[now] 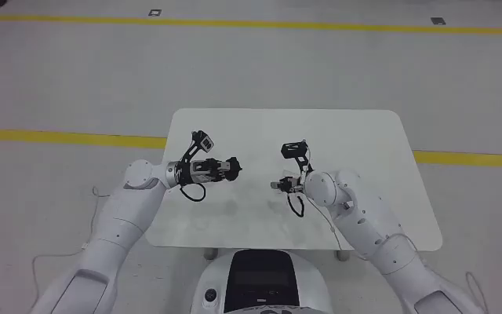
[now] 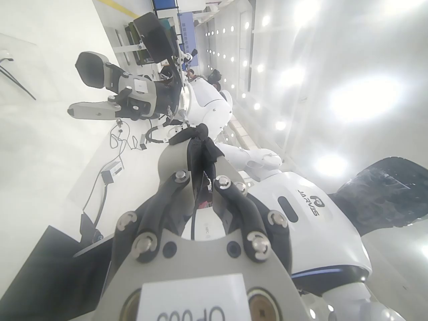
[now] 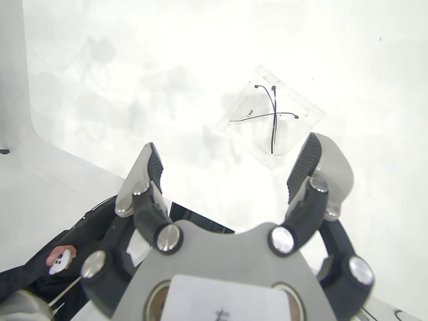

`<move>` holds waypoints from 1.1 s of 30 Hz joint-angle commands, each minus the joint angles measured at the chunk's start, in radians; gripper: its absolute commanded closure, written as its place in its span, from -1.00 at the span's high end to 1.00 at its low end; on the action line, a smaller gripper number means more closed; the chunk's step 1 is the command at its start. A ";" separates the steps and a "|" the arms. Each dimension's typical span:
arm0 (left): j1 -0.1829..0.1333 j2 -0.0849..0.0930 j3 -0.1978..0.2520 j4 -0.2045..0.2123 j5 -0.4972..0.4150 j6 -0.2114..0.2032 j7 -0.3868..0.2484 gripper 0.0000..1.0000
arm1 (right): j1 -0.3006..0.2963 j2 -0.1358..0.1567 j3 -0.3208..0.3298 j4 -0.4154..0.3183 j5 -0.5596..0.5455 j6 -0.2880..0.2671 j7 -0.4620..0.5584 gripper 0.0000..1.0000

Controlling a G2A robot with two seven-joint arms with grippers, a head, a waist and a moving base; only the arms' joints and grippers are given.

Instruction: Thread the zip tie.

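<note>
The white table [image 1: 369,141] has rounded corners, and its far half and right side lie open. Two claws hang over the near middle, tips facing, with a gap between them. The left claw [image 1: 234,166] is pressed together on a small black piece [image 2: 197,134]; whether it is a tie cannot be told. The right claw [image 1: 274,186] is spread and grips nothing. One clear tray [image 3: 311,111] sits on the table ahead of the right claw, well inside the edges, holding three crossed black zip ties [image 3: 275,115].
</note>
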 commanded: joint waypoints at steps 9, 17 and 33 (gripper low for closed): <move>0.000 0.000 0.000 0.000 0.000 0.000 0.000 -1.00 | 0.001 -0.003 -0.014 0.018 -0.027 0.000 -0.011 1.00; 0.000 0.000 0.000 0.000 0.000 0.000 0.000 -1.00 | 0.039 -0.018 -0.047 0.053 -0.043 0.000 0.056 1.00; 0.000 0.000 0.000 0.000 0.000 0.000 0.000 -1.00 | 0.104 -0.048 -0.126 0.113 -0.121 0.000 0.050 -0.10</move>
